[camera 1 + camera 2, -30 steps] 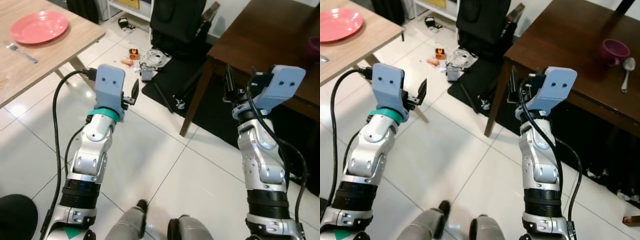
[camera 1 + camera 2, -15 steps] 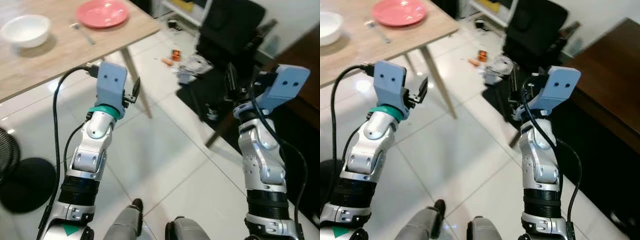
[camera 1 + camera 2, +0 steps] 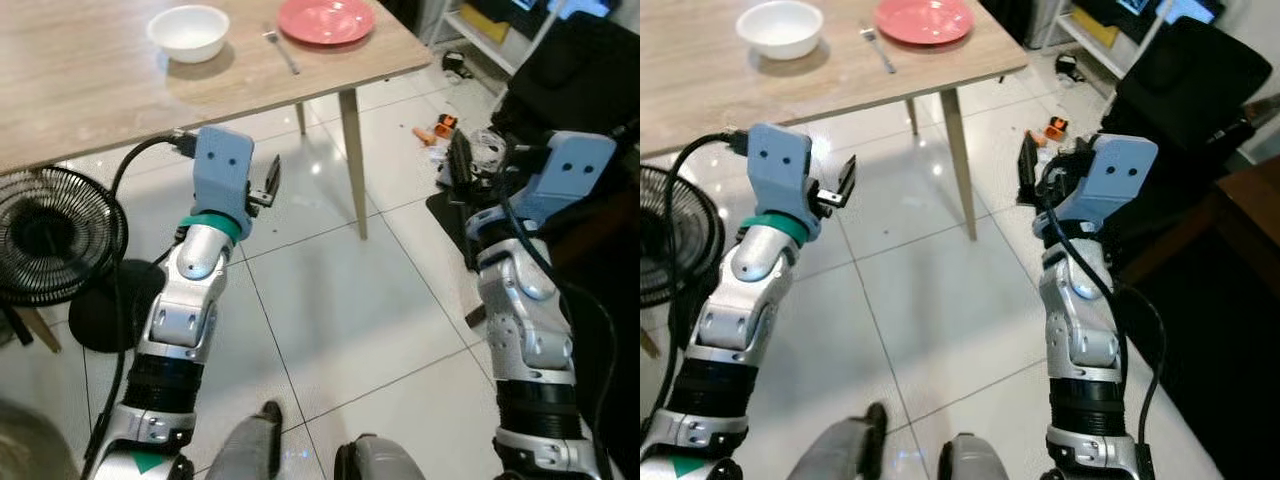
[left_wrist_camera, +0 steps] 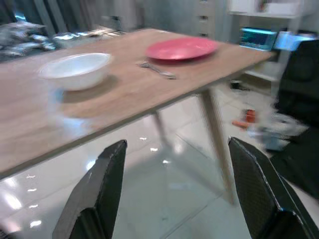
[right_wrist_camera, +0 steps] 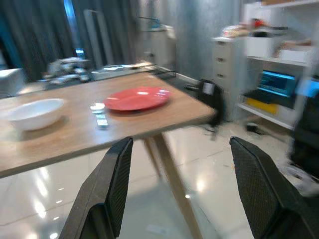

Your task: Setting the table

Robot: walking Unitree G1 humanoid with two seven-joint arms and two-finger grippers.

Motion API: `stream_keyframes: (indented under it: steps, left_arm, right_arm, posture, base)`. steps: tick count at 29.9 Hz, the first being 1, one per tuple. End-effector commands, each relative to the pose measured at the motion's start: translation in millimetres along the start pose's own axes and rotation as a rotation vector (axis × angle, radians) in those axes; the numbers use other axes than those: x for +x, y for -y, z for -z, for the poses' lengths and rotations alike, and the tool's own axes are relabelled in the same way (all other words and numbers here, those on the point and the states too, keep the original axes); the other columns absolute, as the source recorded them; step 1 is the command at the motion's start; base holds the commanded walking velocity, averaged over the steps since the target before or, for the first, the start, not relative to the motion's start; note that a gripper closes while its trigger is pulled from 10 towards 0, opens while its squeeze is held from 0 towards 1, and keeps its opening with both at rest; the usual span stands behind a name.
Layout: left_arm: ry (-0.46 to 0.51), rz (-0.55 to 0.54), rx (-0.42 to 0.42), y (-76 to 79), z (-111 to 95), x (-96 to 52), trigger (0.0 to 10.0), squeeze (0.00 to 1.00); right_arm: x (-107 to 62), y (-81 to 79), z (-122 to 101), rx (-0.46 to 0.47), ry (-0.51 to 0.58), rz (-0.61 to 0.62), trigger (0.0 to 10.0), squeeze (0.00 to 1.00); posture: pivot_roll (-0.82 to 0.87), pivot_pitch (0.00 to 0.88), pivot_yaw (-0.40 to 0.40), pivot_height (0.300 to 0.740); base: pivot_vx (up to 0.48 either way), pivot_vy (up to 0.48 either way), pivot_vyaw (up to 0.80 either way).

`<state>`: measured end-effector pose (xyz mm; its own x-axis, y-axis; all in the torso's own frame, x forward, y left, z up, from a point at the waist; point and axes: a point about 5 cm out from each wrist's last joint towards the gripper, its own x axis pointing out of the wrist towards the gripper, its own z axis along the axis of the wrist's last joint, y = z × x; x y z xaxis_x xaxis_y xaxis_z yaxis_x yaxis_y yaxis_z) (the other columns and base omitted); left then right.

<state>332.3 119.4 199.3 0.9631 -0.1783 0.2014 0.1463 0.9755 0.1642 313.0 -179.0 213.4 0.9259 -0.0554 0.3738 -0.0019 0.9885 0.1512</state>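
Both claws spread, empty: left claw (image 3: pixel 268 183), right claw (image 3: pixel 1028 168), held over floor tiles. Bowl (image 3: pixel 188 32), fork (image 3: pixel 281 49), plate (image 3: pixel 326 19) on worktop (image 3: pixel 90 95) ahead. Risks: fan (image 3: pixel 55 234) beside left arm could snag cable; worktop leg (image 3: pixel 353 160) in path.

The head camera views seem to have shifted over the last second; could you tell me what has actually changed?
The camera swung left: the dark table has mostly left the view, and the light wooden table with its white bowl, fork and pink plate now lies ahead, a fan at lower left. Nothing was grasped. Left gripper and right gripper stay open, raised and empty.
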Motion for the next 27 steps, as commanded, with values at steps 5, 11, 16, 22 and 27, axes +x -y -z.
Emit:
stream_keyframes:
  steps: [5,11,16,22,27]
  left_arm:
    - [-0.033,-0.021,0.007,-1.4,7.8,-0.8,10.0,0.0]
    - [-0.037,-0.105,0.024,-13.2,6.6,5.1,10.0,0.0]
    - [-0.035,-0.108,0.024,-14.1,5.8,6.1,10.0,0.0]
    - [-0.03,-0.105,0.023,-13.4,4.6,7.2,10.0,0.0]
    - [-0.028,-0.104,0.022,-12.1,4.3,7.9,10.0,0.0]
  right_arm:
    - [-2.2,2.6,4.9,0.001,-0.023,0.01,10.0,0.0]
    - [-0.9,5.1,4.9,0.015,-0.027,0.027,10.0,0.0]
    - [-0.9,4.9,4.6,0.015,-0.026,0.026,10.0,0.0]
    - [-1.3,4.6,4.2,0.011,-0.024,0.022,10.0,0.0]
    - [-1.5,4.1,3.7,0.007,-0.021,0.017,10.0,0.0]
  posture:
    - [0.04,0.063,0.013,0.74]
    - [0.04,0.061,0.011,0.74]
    - [0.04,0.061,0.012,0.74]
    - [0.04,0.061,0.011,0.74]
    - [0.04,0.064,0.01,0.74]
  base:
    - [0.0,0.0,0.8]
    - [0.454,0.0,0.0]
    - [0.458,0.0,0.0]
    - [0.458,0.0,0.0]
    - [0.458,0.0,0.0]
